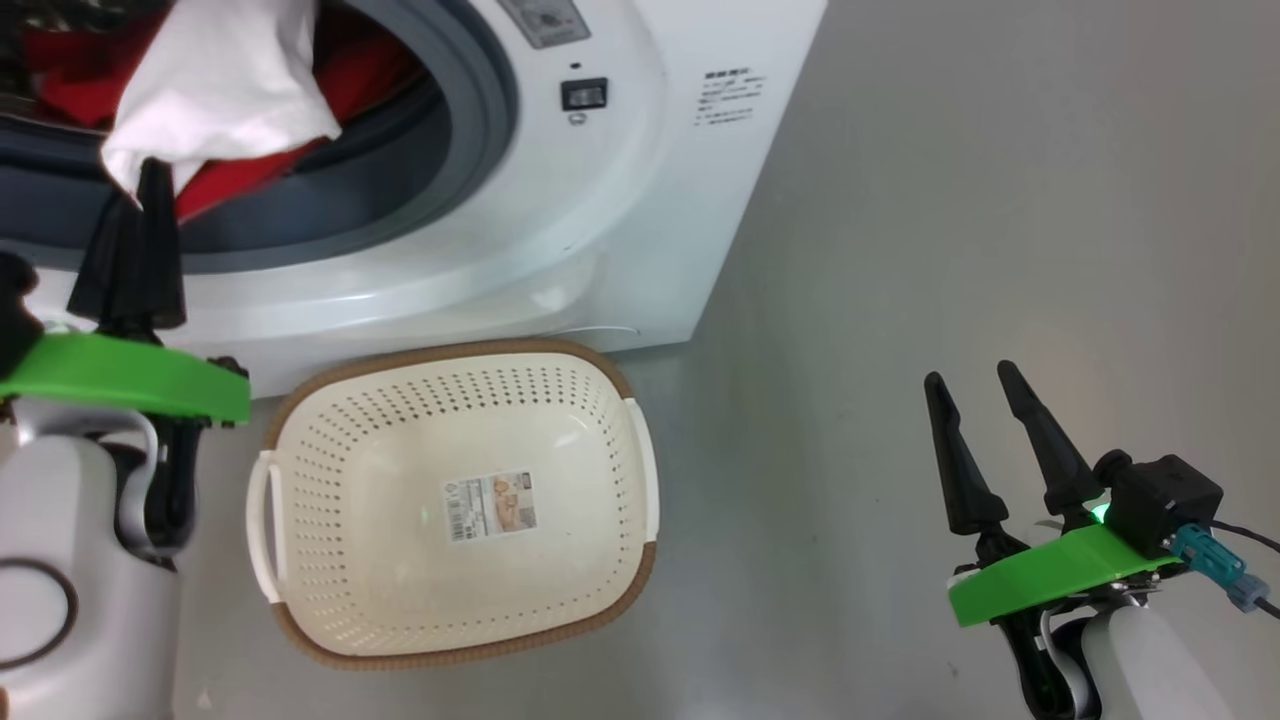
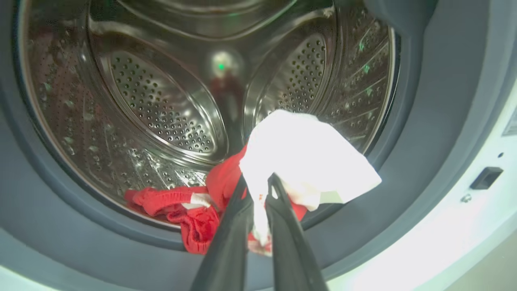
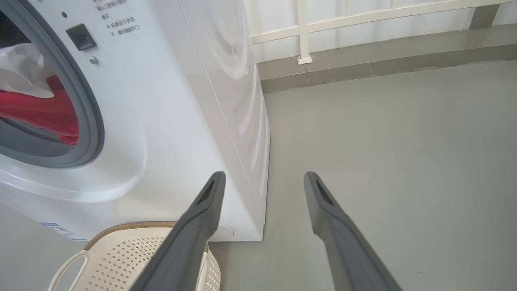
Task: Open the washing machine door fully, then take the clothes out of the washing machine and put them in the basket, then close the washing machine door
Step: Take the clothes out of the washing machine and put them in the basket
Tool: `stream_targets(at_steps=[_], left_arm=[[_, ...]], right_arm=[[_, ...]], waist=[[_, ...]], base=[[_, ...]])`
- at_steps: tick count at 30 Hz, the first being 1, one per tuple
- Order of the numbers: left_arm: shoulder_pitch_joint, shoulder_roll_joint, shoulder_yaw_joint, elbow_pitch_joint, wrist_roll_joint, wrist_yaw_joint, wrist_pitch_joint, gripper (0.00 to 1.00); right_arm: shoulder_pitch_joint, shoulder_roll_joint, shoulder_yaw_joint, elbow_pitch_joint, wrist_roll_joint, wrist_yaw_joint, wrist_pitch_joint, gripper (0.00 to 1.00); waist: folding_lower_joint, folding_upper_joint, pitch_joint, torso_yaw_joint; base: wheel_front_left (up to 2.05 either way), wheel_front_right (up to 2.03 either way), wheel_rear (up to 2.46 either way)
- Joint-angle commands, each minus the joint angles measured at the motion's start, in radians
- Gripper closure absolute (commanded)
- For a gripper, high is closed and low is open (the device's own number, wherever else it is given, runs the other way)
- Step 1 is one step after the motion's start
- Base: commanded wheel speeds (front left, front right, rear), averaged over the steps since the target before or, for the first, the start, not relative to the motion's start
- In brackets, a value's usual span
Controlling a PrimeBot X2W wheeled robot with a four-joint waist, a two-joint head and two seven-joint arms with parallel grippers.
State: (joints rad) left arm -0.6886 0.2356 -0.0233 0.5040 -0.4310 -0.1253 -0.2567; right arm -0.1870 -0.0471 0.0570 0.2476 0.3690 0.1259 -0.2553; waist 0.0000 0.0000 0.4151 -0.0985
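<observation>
Nearest, the right gripper (image 1: pixel 970 376) hangs over bare grey floor (image 1: pixel 900 250), its jaws wide and holding nothing. Its forearm is cut off at the lower right corner of the head view. Open floor lies all round it, up to the washer's right side and to a low kerb (image 3: pixel 363 60) under a white railing (image 3: pixel 303 32) at the floor's far edge.

To its left, well apart, the small cream-white perforated plastic basket (image 1: pixel 350 520) with a brown woven-look rim stands on the floor just before the foot of the big white front-loading washing machine (image 1: pixel 560 230). Whether the two touch cannot be told. A paper label (image 1: pixel 490 507) with a barcode lies on the basket's bottom, its print too small to read.

The left gripper (image 1: pixel 150 185) reaches up to the grey rubber gasket ring (image 1: pixel 480 110), jaws narrow and pinched on a white panel of the bright red and white fabric clothes (image 2: pixel 311 161). The red cloth is still inside the opening, partly hidden behind the fingers. How many garments there are cannot be told. Behind them the perforated steel drum (image 2: pixel 161 105) is cut off at the top edge.

On the washer's front, right of the opening, sit a black square latch (image 1: pixel 584 94) and lines of small print (image 1: pixel 730 95), unreadable. A small blue label (image 3: pixel 60 230) near the lower front edge is blurred.
</observation>
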Motion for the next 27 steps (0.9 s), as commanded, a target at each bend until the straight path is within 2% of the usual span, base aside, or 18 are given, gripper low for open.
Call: stream_targets(at_steps=[1,16,27], left_arm=[[0.012,0.037,0.038,-0.034,0.008,-0.005,-0.005,1.0],[0.164,-0.023,0.142,-0.368,0.049,-0.005,-0.005,1.0],[0.202,-0.047,0.179,-0.602,0.07,-0.005,-0.005,1.0]], right_arm=[[0.012,-0.003,0.017,-0.019,-0.005,0.005,-0.006,0.0],[0.031,-0.003,-0.009,-0.024,-0.017,0.005,-0.006,0.0],[0.034,-0.003,-0.015,-0.026,-0.02,0.005,-0.006,0.0]], waist=[[0.0,0.0,-0.013,0.014],[0.0,0.0,-0.035,0.046],[0.0,0.0,-0.031,0.054]], base=[[0.0,0.0,0.0],[0.0,0.0,0.0],[0.0,0.0,0.0]])
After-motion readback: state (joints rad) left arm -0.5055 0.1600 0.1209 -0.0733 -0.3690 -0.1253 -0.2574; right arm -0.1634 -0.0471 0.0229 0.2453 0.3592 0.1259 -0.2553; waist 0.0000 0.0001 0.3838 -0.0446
